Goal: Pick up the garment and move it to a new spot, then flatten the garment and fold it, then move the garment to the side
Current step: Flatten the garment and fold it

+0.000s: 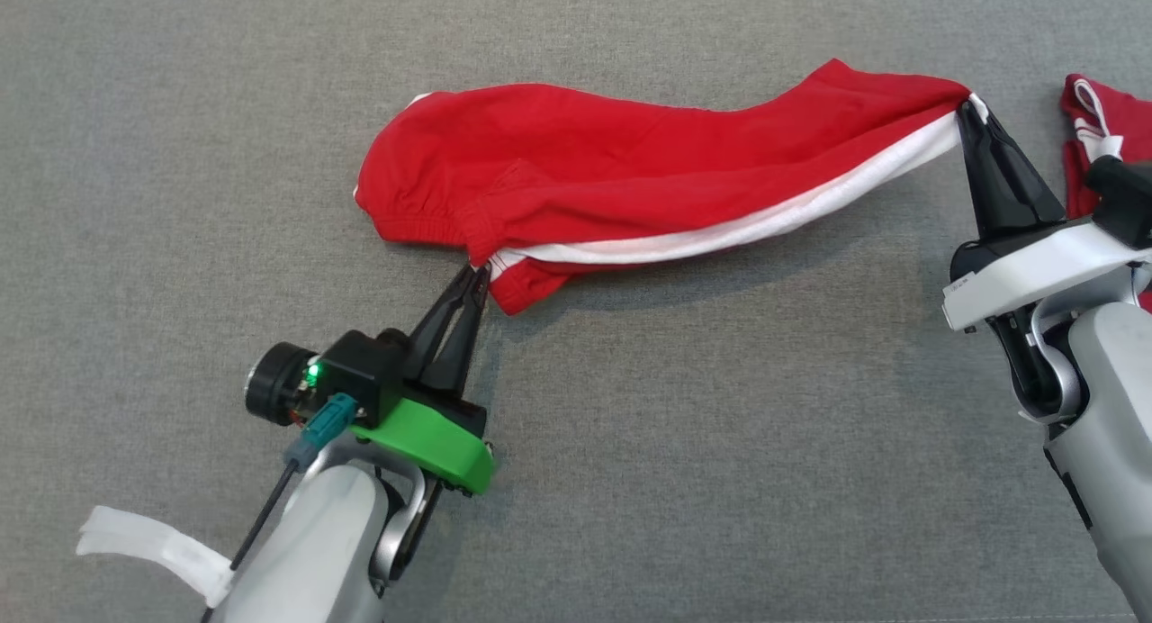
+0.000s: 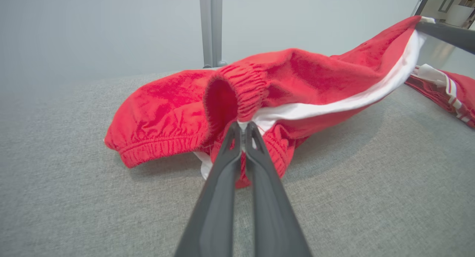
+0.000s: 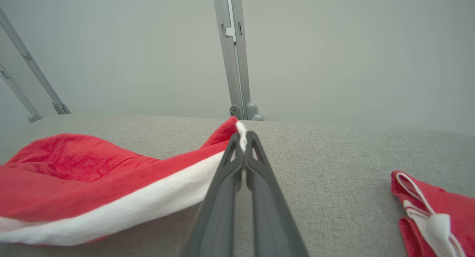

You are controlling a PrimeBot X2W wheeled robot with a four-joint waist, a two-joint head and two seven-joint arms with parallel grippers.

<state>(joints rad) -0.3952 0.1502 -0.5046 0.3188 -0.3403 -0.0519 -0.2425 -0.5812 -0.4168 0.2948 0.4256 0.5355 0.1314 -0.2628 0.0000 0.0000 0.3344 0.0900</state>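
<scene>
The red garment (image 1: 630, 164) spans the frame's upper middle, partly lifted off the grey tabletop (image 1: 180, 155), with the left tool (image 1: 477, 276) clenched on one cuff and the right tool (image 1: 967, 110) clenched on its far corner; such thin pinches could slip under tension.

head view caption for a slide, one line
Left gripper and right gripper pinch opposite ends of the red garment over the grey surface.
</scene>
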